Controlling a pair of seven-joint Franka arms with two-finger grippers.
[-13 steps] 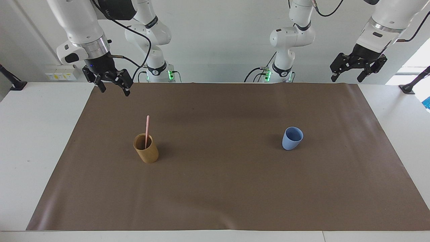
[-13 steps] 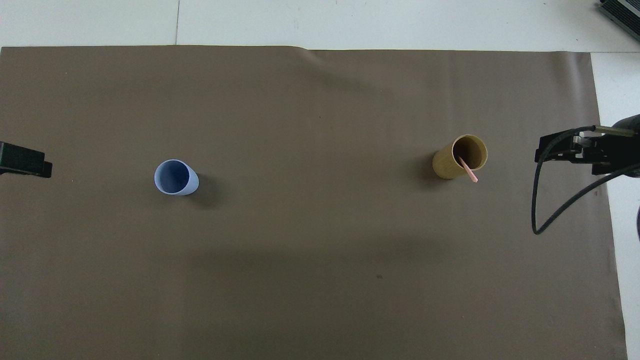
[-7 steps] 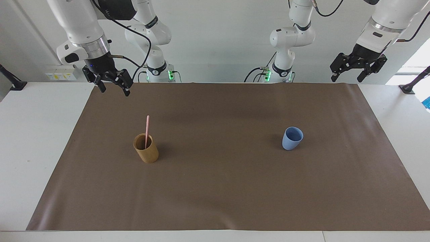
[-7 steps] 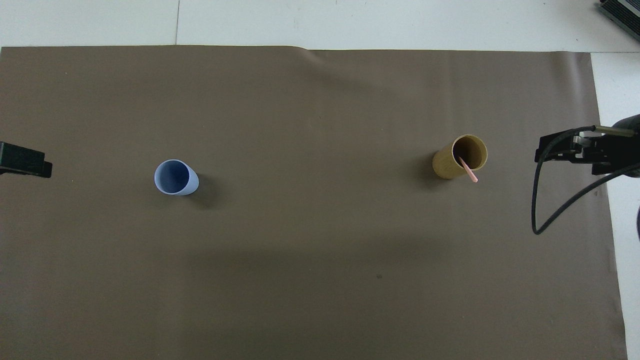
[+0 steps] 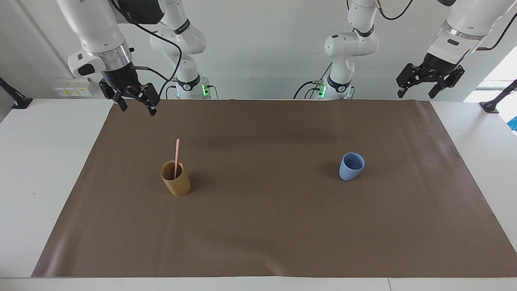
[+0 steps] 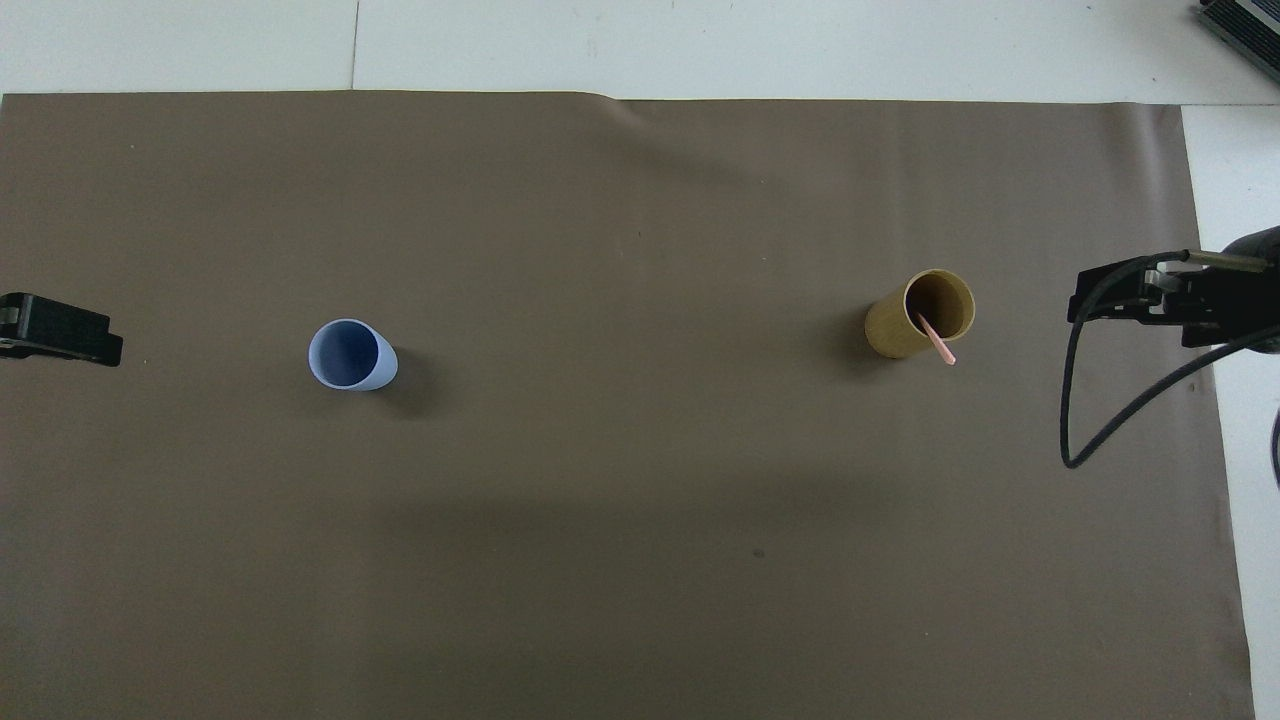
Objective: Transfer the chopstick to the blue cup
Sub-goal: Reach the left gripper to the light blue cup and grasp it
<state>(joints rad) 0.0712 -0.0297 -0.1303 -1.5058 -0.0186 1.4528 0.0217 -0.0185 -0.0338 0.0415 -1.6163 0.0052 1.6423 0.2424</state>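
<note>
Brown matting (image 5: 262, 226) covers the white table (image 5: 36, 161) I am working over. I see the right gripper (image 5: 136, 107) raised over the mat's corner at the right arm's end, wrist angled down, fingers spread and empty. I see the left gripper (image 5: 416, 92) raised over the mat's corner at the left arm's end, fingers likewise spread and empty. The chopstick (image 5: 176, 158) stands nearly upright in the tan cup (image 5: 176, 184), leaning on its rim, toward the right arm's end. The blue cup (image 5: 350, 166) stands empty, well apart, toward the left arm's end. Compared with a second ago, the left gripper has shifted slightly inward in the overhead view; the cups and chopstick are unchanged. Overhead, only the left gripper's tip (image 6: 60, 330) shows at the frame edge, and the right gripper (image 6: 1170, 300) is cut off too.
</note>
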